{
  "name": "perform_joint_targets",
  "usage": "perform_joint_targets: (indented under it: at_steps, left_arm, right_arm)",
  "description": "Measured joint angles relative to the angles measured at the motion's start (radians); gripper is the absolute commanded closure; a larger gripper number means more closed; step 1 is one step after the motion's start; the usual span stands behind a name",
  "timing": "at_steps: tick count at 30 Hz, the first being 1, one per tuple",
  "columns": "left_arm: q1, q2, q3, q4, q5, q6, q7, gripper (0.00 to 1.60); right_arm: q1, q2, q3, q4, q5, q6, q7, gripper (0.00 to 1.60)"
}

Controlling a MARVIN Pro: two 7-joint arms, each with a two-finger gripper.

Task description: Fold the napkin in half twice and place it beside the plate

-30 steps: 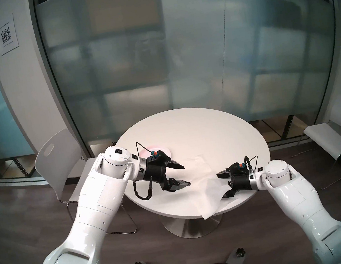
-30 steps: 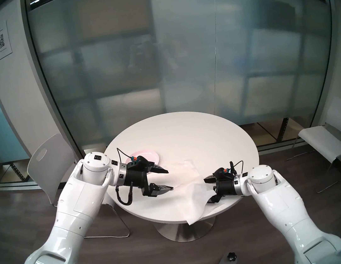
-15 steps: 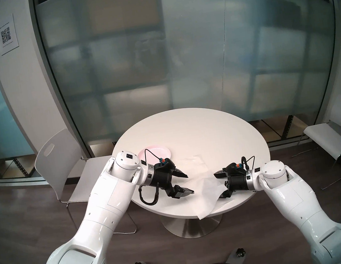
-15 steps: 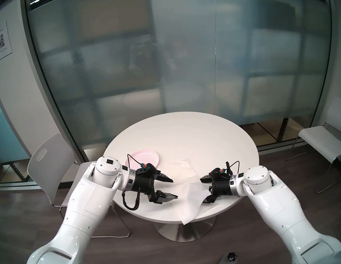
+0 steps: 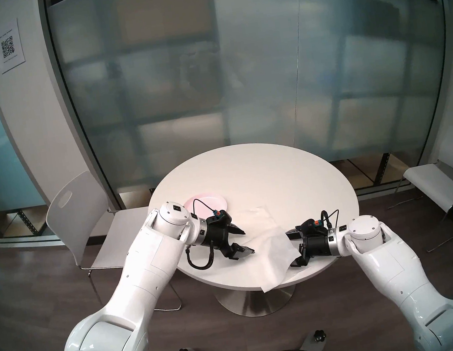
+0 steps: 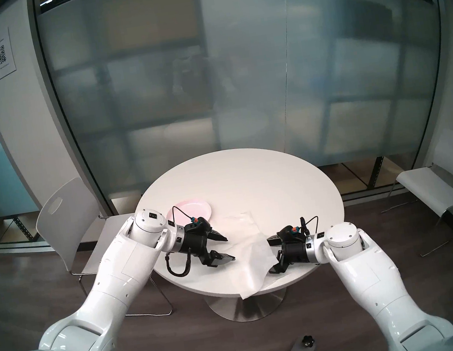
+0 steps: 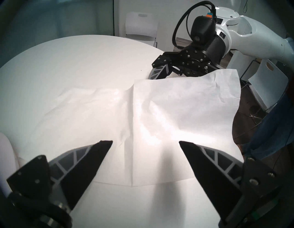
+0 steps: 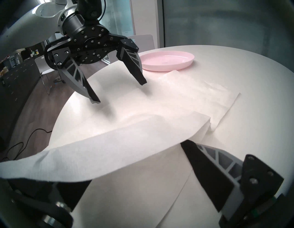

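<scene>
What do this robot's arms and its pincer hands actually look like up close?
Both arms are glossy white, rounded shells. The left gripper and right gripper are black, each with two tapered, pointed fingers showing grey lattice ribs on their outer sides. A looped black cable and a small orange-and-teal connector sit at each wrist.

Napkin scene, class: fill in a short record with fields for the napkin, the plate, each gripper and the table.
napkin: white, unfolded, rumpled; one part draped over the right gripper, one corner past the table edge
plate: pink, empty, beyond the napkin's far left corner
left gripper: open, fingers spread above the napkin
right gripper: open, partly under the napkin
table: round, white
</scene>
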State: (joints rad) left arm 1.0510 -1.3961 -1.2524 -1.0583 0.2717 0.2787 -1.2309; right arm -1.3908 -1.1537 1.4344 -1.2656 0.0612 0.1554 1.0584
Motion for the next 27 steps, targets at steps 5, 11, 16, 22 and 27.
perform_joint_targets:
  at_steps: [5,11,16,22,27]
  left_arm:
    - [-0.010,-0.008,-0.001,0.027,0.016,-0.015,0.025,0.00]
    - [-0.017,-0.016,0.000,0.046,0.034,-0.032,0.048,0.00]
    - [-0.019,-0.018,0.009,0.042,0.056,-0.047,0.064,0.00]
    - [-0.013,-0.018,0.031,0.020,0.086,-0.063,0.085,0.00]
    - [-0.007,-0.016,0.043,0.007,0.103,-0.067,0.095,0.00]
  right_arm:
    - [0.000,0.001,0.002,-0.002,-0.001,0.000,0.005,0.00]
    - [-0.001,0.002,0.005,-0.003,-0.003,0.000,0.012,0.00]
    - [-0.001,0.003,0.009,-0.003,-0.004,-0.001,0.016,0.00]
    - [-0.001,0.003,0.013,-0.003,-0.005,-0.004,0.020,0.00]
    - [0.000,0.003,0.016,-0.002,-0.006,-0.006,0.023,0.00]
